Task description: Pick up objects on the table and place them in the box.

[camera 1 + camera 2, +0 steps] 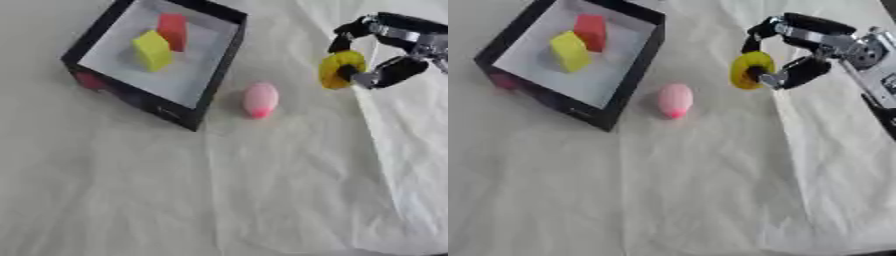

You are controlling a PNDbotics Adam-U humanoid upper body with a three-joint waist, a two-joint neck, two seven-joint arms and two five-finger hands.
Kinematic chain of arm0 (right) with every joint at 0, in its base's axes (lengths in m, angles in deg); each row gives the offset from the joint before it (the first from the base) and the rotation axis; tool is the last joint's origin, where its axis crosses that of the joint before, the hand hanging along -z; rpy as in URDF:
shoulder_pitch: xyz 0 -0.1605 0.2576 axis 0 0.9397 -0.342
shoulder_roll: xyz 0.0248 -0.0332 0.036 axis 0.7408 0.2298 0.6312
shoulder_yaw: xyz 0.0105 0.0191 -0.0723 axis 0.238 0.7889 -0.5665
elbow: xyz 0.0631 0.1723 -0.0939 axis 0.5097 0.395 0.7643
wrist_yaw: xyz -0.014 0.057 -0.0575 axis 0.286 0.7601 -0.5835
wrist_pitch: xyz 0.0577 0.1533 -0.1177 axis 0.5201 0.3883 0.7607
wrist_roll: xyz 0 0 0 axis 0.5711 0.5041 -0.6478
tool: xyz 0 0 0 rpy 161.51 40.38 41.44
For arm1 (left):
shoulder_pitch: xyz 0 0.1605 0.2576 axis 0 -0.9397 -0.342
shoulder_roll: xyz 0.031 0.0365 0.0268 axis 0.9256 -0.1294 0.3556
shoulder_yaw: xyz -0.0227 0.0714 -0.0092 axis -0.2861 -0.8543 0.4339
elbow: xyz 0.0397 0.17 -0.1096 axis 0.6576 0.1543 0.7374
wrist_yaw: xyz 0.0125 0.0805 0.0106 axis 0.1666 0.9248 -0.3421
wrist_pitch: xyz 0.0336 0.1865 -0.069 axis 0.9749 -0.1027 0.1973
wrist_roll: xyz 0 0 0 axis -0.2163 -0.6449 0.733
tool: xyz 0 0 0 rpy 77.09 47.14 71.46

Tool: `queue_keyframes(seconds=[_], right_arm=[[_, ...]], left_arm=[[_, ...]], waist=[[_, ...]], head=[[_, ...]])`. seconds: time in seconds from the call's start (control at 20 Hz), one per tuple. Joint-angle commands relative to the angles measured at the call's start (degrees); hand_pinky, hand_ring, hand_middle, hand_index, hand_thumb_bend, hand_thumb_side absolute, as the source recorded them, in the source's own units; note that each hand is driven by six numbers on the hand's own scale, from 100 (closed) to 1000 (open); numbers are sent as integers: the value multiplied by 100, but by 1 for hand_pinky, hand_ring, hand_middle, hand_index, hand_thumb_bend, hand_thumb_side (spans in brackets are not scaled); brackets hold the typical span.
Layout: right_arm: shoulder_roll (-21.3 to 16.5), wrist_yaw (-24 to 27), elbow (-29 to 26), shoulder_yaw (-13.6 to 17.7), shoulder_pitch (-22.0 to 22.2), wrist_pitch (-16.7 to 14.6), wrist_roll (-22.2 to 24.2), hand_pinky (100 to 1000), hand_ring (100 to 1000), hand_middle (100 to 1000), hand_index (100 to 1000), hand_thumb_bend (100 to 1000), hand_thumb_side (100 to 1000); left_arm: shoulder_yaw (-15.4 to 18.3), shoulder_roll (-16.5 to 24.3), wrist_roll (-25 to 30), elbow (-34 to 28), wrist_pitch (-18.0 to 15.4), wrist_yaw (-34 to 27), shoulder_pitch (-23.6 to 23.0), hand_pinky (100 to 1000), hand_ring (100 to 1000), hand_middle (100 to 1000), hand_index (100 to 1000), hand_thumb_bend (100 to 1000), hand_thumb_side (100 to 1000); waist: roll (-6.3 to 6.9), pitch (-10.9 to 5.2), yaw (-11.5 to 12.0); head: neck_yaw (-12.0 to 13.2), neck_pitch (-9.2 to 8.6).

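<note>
A black box (219, 70) with a white floor stands at the upper left. Inside it lie a yellow block (152, 50) and a red block (173, 31). A pink egg-shaped object (260, 99) rests on the cloth just right of the box. My right hand (798, 50) comes in from the upper right, fingers and thumb curled round a yellow ring-shaped object (749, 70), held above the cloth to the right of the pink object. My left hand shows in neither view.
A wrinkled white cloth (219, 190) covers the table. It has a raised fold running down the right side (385, 150).
</note>
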Motion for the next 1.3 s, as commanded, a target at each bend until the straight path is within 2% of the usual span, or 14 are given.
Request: queue_keyframes(seconds=[0.05,0.3,0.55,0.6,0.65,0.8,1.0,1.05,1.1,1.3], right_arm=[[-277,289,-250,45,-308,86,8,955,742,418,519,100,200],[5,725,-159,-46,-1156,307,60,955,741,413,514,100,160],[577,782,411,-151,-2104,521,86,955,741,413,514,100,133],[650,761,515,-168,-2211,511,80,956,740,412,513,100,239],[759,740,637,-180,-2342,507,66,957,740,412,512,100,126],[1058,572,1079,-201,-2712,494,32,956,740,410,510,100,122],[1337,197,1599,-207,-3105,309,-109,945,737,409,509,100,125],[1392,54,1718,-220,-3187,219,-164,938,735,410,511,100,100],[1443,-131,1841,-246,-3250,111,-225,933,735,412,513,100,155],[1622,-1151,2314,-367,-3313,-448,-538,906,734,424,527,100,258]], left_arm=[[88,171,-5,-74,-41,24,0,816,703,699,785,100,578],[66,143,-15,-86,-102,7,-10,810,698,697,784,100,573],[1,105,42,-100,-168,-69,10,795,687,689,781,100,575],[-5,104,56,-98,-175,-83,13,792,683,686,780,100,617],[-26,106,86,-105,-187,-101,30,791,682,686,780,100,576],[-67,104,167,-132,-238,-187,92,787,676,681,779,100,577],[-55,139,126,-182,-399,-399,141,774,657,661,766,100,576],[-43,154,76,-200,-457,-468,148,773,656,659,764,100,576],[-31,171,16,-221,-522,-541,155,772,654,657,762,100,577],[-22,232,-314,-354,-891,-1016,258,759,640,638,747,100,580]], waist=[[-35,-124,22],[-56,-169,191],[-140,-196,560],[-152,-196,596],[-185,-186,679],[-271,-143,888],[-380,-69,1071],[-408,-52,1102],[-433,-38,1128],[-497,8,1246]], head=[[-51,9],[-213,36],[-562,20],[-593,17],[-672,6],[-832,-38],[-966,-85],[-996,-96],[-1025,-101],[-1162,-134]])
